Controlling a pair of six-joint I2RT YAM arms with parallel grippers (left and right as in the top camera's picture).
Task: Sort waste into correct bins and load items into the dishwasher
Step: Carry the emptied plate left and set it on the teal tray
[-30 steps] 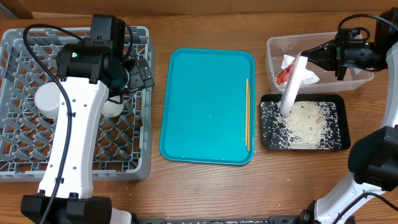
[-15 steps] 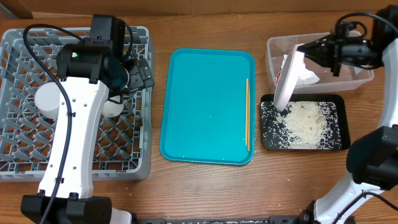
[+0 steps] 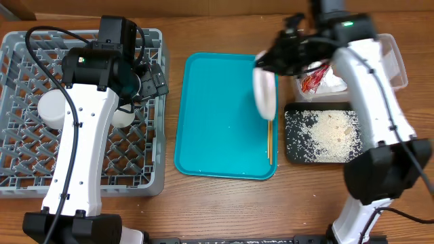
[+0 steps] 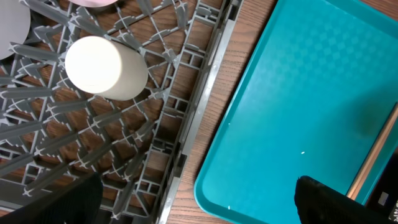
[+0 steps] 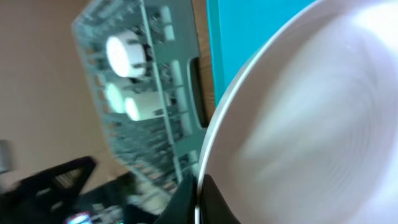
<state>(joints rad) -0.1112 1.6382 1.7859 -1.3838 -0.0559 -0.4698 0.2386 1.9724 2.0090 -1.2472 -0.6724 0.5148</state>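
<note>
Right tool [image 3: 263,64]: closed on the upper rim of the white plate [image 3: 266,95].
Plate position: it hangs on edge over the right part of the teal tray [image 3: 224,115], above the far end of the chopsticks [image 3: 269,135].
Plate axis: its long line runs from far to near, and its faces turn left and right.
Dish rack [image 3: 20,176]: it lies to my left of the plate, across the whole teal tray and well apart.
Left tool [image 4: 198,186]: open wide and holding nothing, above the seam between the rack's right wall and the tray.
Nearer arm: the left is nearer the rack, but the plate is in my right, so I judge a long leftward reach.
Rack content: a white cup [image 4: 106,68] stands in the grid.
Waste: grains lie in the black tray [image 3: 363,159] and the red wrapper [image 3: 312,83] in the clear tub [image 3: 397,68].
</note>
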